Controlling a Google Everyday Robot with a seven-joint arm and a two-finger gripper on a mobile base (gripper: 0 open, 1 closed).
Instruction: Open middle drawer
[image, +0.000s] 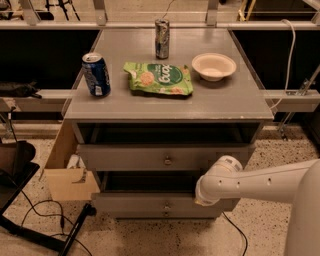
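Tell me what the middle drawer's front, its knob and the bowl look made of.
The middle drawer front: probably painted wood or laminate, matte grey, no glare. Its knob: likely metal, small with a dull glint. The bowl: possibly paper or plastic, matte off-white, thin rim. The gripper is hidden behind the white arm at the drawers' right.

White arm: smooth plastic shell, tube-shaped, matte. It ends in a rounded white joint cap w/ a pale yellowish ring on its underside, at the lower right front of the desk. A broader curved white body panel sits right of the desk. The gripper is hidden behind the joint cap, against the desk front.
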